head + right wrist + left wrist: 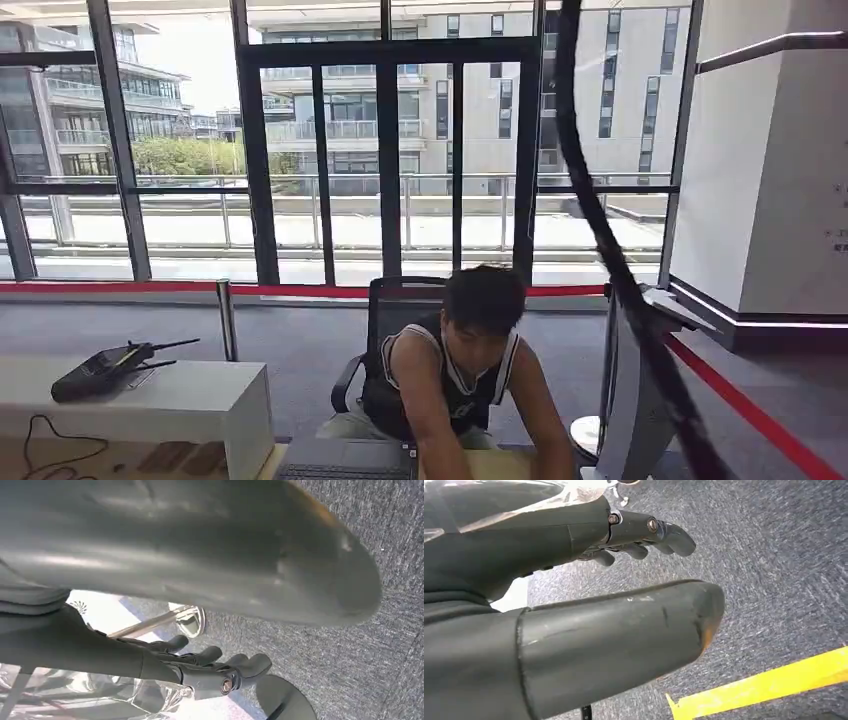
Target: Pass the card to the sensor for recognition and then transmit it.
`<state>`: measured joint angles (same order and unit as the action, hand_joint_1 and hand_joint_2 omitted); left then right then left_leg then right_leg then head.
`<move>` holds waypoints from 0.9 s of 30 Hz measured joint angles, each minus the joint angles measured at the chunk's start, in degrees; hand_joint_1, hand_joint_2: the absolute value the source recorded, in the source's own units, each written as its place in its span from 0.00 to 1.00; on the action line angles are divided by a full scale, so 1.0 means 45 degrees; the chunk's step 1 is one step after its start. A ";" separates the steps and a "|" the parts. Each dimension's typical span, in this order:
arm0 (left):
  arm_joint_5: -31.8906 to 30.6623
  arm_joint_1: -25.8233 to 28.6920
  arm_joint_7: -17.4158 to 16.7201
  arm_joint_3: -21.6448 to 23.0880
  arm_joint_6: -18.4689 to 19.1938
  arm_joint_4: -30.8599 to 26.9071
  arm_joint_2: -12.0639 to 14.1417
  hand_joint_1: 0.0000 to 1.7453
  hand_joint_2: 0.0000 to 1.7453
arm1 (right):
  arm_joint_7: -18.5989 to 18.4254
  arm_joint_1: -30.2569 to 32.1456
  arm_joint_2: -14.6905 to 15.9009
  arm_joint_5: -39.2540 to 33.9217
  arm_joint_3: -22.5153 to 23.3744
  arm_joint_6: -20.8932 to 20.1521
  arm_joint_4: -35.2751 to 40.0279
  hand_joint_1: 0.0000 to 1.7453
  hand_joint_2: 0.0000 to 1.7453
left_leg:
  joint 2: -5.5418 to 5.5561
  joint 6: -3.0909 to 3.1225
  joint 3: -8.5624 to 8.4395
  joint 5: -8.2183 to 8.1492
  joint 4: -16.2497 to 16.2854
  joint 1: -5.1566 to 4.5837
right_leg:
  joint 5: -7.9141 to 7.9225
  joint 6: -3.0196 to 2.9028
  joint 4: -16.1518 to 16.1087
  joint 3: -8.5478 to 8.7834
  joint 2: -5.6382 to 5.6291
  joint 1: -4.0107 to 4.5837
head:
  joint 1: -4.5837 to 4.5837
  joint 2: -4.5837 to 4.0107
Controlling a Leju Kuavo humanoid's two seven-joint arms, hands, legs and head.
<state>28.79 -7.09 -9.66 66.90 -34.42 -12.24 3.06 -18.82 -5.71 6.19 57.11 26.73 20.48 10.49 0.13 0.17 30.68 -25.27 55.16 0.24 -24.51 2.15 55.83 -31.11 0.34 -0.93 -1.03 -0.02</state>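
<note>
A: Entry. Card and sensor: I can't pick out either one from where I stand. Nothing card-like is in either hand.

B: Noted. Hands first, then.

A: Left hand [624, 580] hangs over grey carpet [774, 555], thumb [624, 645] thick and straight, dark fingers [659, 532] loosely extended and apart from it. Nothing held; released. A yellow floor stripe [764, 685] runs under it.

B: Right?

A: Right hand [190, 630] the same: fingers [215, 665] slack, spread off the thumb [225, 555], grasping nothing, also over carpet. A round chrome base [192, 621] and a dark round foot [285, 700] sit on the floor beyond it.

B: Counts.

A: One person [460, 370], seated in one black mesh chair [385, 310], leaning forward with both arms reaching down to a pale tabletop [495, 465] at the frame's lower edge. One white counter [150, 405] to the robot's left, one black handheld radio [110, 368] with antennas lying on it. One red barrier belt [120, 288] behind, another [760, 420] running along the right. One black cable [610, 250] hanging close across the head view.
</note>
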 joint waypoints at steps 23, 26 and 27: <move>0.0112 0.0001 0.0058 -0.0005 0.0087 0.0000 0.0019 0.00 0.00 | 0.0335 -0.0013 -0.0092 0.0248 0.0000 -0.0403 -0.0005 0.00 0.00 | 0.0000 0.0000 0.0001 0.0000 0.0000 0.0000 | 0.0000 0.0000 0.0000 0.0000 0.0000 0.0000 | -0.0010 0.0000; 0.0126 0.0001 0.0068 -0.0005 0.0044 0.0000 0.0024 0.00 0.00 | 0.0364 -0.0013 -0.0092 0.0253 0.0000 -0.0432 -0.0005 0.00 0.00 | 0.0000 0.0000 0.0001 0.0000 0.0000 0.0000 | 0.0000 0.0000 0.0000 0.0000 0.0000 0.0000 | -0.0015 0.0000; 0.0112 0.0001 0.0068 -0.0005 0.0049 0.0000 0.0029 0.00 0.00 | 0.0379 -0.0013 -0.0097 0.0267 0.0000 -0.0447 -0.0005 0.00 0.00 | 0.0000 0.0000 0.0001 0.0000 0.0000 0.0000 | 0.0000 0.0000 0.0000 0.0000 0.0000 0.0000 | -0.0015 0.0000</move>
<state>29.29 -7.09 -9.35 66.88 -34.21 -12.24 3.19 -17.11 -5.77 5.75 58.31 26.73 18.47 10.47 0.13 0.17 30.68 -25.27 55.16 0.24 -24.51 2.15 55.83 -31.11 0.34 -0.93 -1.09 -0.02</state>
